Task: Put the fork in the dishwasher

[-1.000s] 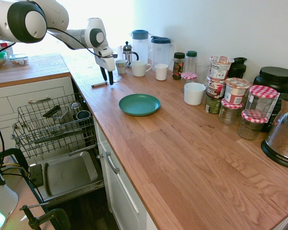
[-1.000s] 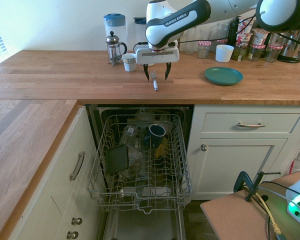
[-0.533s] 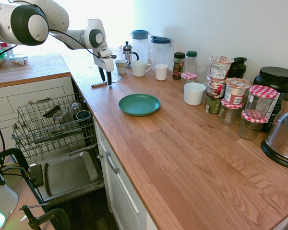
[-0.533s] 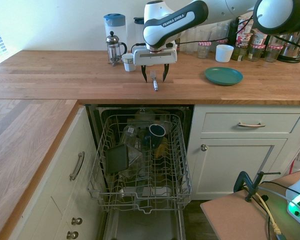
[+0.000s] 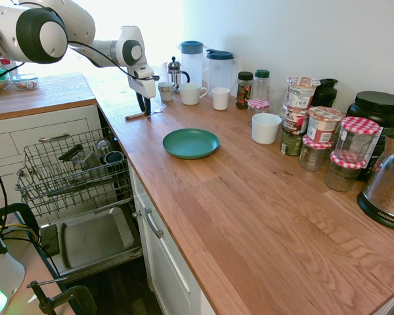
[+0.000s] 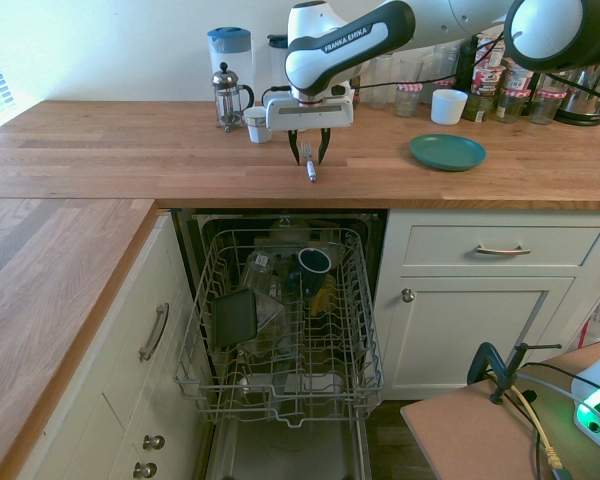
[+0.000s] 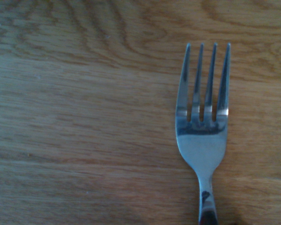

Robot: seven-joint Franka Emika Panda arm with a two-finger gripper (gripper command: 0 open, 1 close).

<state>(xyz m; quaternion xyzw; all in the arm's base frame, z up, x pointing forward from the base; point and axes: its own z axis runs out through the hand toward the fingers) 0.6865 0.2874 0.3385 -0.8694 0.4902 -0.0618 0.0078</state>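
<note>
The gripper (image 6: 308, 152) is set straight down over the counter with one dark finger on either side of the fork (image 6: 307, 160). A gap is seen between the fingers and the metal, so the jaws are taken as parted, with nothing clamped yet. The fork lies flat on the wooden counter (image 6: 130, 150) near its front edge, tines toward the wall, as the wrist view shows (image 7: 202, 136). This straddling pose is judged to be chosen so that the thin handle can be pinched across its narrow width.

From left to right in the second exterior view, one French press (image 6: 226, 96) and one small cup (image 6: 258, 124) are seen behind the gripper, then one teal plate (image 6: 447, 152) well apart to the right. Two lidded jugs (image 5: 192, 60) are counted in the first exterior view. Below the fork, the dishwasher (image 6: 285, 330) stands open with its one wire rack pulled out, presumably so that the fork can be dropped in from above. One fork is counted; four tines are seen.
</note>
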